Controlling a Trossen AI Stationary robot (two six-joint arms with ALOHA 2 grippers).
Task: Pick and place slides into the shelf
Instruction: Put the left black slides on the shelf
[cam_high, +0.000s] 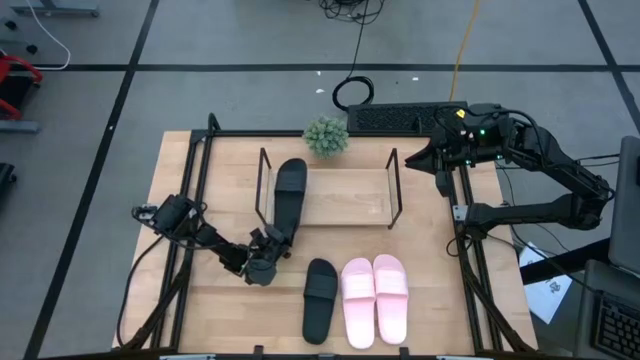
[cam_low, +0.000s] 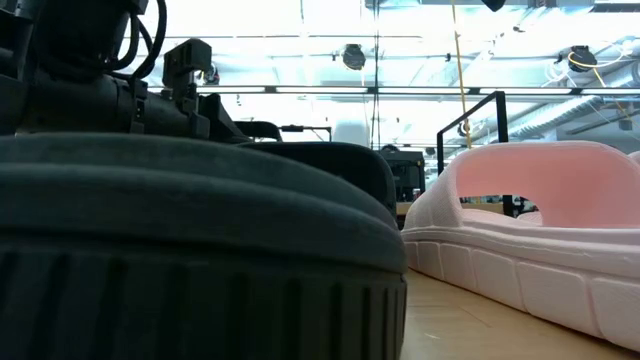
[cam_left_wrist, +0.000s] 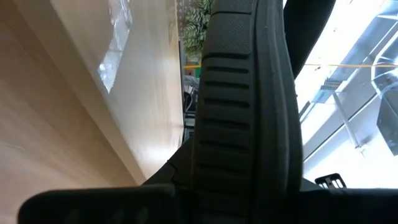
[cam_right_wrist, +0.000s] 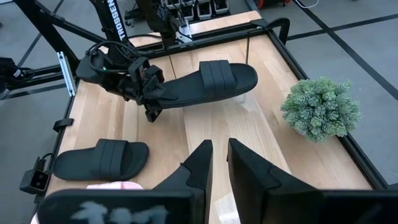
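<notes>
My left gripper (cam_high: 268, 250) is shut on a black slide (cam_high: 289, 195) at the shelf's left end. The slide reaches from the near edge of the shelf (cam_high: 345, 200) across its wooden board toward the far side, strap up (cam_right_wrist: 217, 76). The second black slide (cam_high: 320, 298) and the pink pair (cam_high: 375, 298) lie flat on the table in front of the shelf, and they fill the low view (cam_low: 180, 230) (cam_low: 530, 230). My right gripper (cam_right_wrist: 219, 146) hangs shut above the shelf's far right corner and touches nothing. My left gripper pinches the black slide's heel end (cam_right_wrist: 163, 93) between its two fingers. They come roughly level from the table's near left and lie along the slide. The heel is raised off the table. The toe end (cam_right_wrist: 245, 78) is over the shelf board; whether it rests there I cannot tell.
A small green plant (cam_high: 326, 136) stands just beyond the shelf's far edge. Thin black wire end frames (cam_high: 394, 185) rise at both ends of the shelf. The larger black frame (cam_high: 190, 200) borders the table. The board to the right of the held slide is bare wood.
</notes>
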